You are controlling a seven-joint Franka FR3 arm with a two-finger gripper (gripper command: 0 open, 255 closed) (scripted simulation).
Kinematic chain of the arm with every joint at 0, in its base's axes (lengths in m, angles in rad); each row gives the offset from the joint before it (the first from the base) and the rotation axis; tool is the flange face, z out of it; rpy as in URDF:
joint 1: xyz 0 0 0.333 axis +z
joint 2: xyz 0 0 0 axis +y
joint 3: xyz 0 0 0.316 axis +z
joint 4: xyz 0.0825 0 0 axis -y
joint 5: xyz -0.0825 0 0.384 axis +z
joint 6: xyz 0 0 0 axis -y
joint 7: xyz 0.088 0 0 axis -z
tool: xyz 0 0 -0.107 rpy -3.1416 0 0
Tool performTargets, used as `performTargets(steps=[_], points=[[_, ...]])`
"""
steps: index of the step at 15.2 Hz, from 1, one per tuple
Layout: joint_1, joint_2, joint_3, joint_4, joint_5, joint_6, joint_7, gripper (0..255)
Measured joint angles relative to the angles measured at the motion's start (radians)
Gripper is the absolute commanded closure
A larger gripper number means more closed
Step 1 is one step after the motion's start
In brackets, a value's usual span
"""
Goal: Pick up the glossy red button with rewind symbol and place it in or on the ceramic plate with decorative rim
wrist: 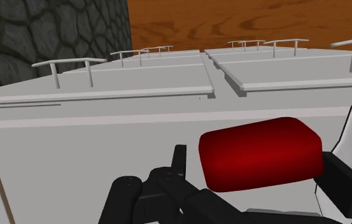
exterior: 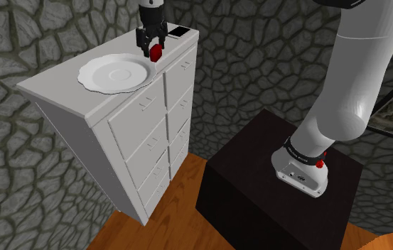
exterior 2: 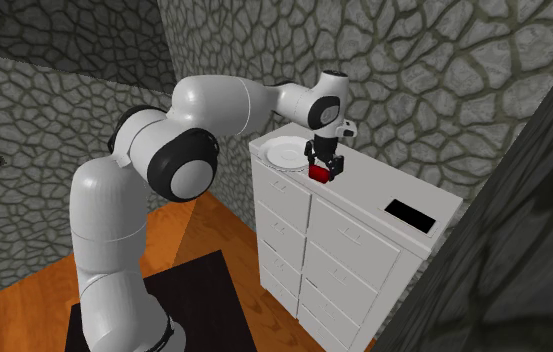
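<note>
Shoulder view is showing one white Franka arm (exterior: 358,71) reaching over one white two-column drawer cabinet (exterior: 116,121) at upper left of the frame. One white scalloped-rim ceramic plate (exterior: 92,74) is lying on top. One black gripper (exterior: 152,50) is clasping one glossy red button (exterior: 156,53) just right of the plate's rim. Carrying seems to be in hand; next comes shifting left over the plate, lowering and releasing.

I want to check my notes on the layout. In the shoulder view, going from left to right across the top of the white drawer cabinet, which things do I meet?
white plate → red button → flat black rectangular object
</note>
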Motion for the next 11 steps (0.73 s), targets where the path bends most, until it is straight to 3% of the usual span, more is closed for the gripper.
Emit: performTargets(steps=[4, 5, 11], points=[[0.000, 0.000, 0.000, -0.003, 0.000, 0.003, 0.001, 0], [0.000, 0.000, 0.000, -0.003, 0.000, 0.003, 0.001, 255], [0.000, -0.001, 0.000, -0.004, 0.000, 0.003, 0.001, 255]])
